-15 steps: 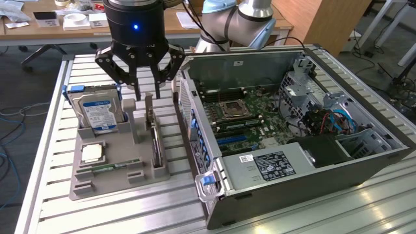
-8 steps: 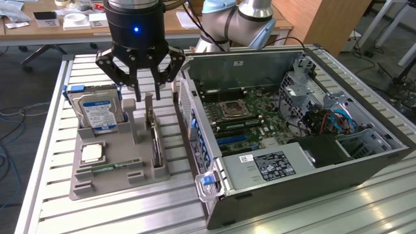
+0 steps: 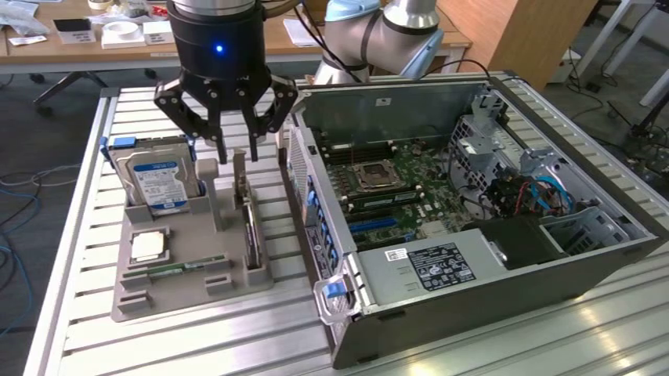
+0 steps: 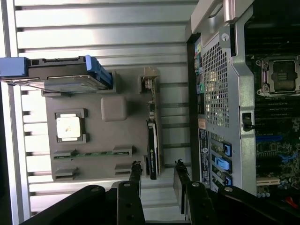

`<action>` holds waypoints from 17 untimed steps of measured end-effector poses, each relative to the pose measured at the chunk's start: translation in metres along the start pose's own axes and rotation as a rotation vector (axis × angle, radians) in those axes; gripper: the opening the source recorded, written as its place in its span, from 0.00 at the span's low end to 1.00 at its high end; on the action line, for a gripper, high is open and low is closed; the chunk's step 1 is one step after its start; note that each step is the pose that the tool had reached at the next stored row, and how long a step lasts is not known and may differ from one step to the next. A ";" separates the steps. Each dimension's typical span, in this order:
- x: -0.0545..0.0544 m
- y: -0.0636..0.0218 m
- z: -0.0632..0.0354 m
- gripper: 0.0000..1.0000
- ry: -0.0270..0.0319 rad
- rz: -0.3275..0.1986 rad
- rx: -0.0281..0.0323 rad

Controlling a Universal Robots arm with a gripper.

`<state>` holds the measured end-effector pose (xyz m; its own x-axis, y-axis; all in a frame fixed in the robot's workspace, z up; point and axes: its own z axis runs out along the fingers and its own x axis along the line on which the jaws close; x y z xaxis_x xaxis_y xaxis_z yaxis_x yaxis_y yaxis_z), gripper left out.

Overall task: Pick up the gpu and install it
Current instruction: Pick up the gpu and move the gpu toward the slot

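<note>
Over a slatted aluminium table point(image 3: 209, 345), a black claw-like gripper point(image 3: 237, 153) point(image 4: 158, 180), jaws spread wide, pinching nothing. Directly below, standing on its long edge in a slot of the grey plastic holder tray point(image 3: 168, 294) point(image 4: 101, 138), the gpu point(image 3: 249, 215) point(image 4: 152, 140): a thin green board with black cooler, seen edge-on. In the wrist view, its line between the two fingers point(image 4: 136, 176), a gap on either side. Just beside the card, toward the exterior view's right, the perforated rear wall of the open dark-grey metal computer case point(image 3: 502, 290) point(image 4: 220, 93), with only a narrow lane between tray edge and case. More room on the other side: a grey post of the tray, then a silver hard drive with blue-white label and blue rails point(image 3: 157, 184) point(image 4: 65, 77), upright in its own slot. Flat in a recess of the tray, a square silver processor chip point(image 3: 150, 247) point(image 4: 69, 127); on its long edge in slotted holders, a slim green RAM stick point(image 3: 172, 269) point(image 4: 91, 153). Inside the case, a green motherboard point(image 3: 387, 188) point(image 4: 276, 117), face up and open from above. Beyond the table, pale wooden desks point(image 3: 63, 48), and loose cables point(image 3: 12, 188) on the floor at the exterior view's left.
</note>
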<state>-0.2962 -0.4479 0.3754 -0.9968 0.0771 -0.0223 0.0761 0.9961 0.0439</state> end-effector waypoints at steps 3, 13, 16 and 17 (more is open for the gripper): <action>0.000 -0.0001 0.0017 0.42 0.0001 0.000 0.0002; 0.000 -0.0002 0.0036 0.42 0.0002 0.000 0.0002; 0.000 -0.0002 0.0044 0.42 0.0000 0.000 0.0000; 0.000 -0.0002 0.0048 0.42 0.0001 0.000 0.0000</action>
<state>-0.2962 -0.4479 0.3706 -0.9968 0.0771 -0.0222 0.0760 0.9961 0.0438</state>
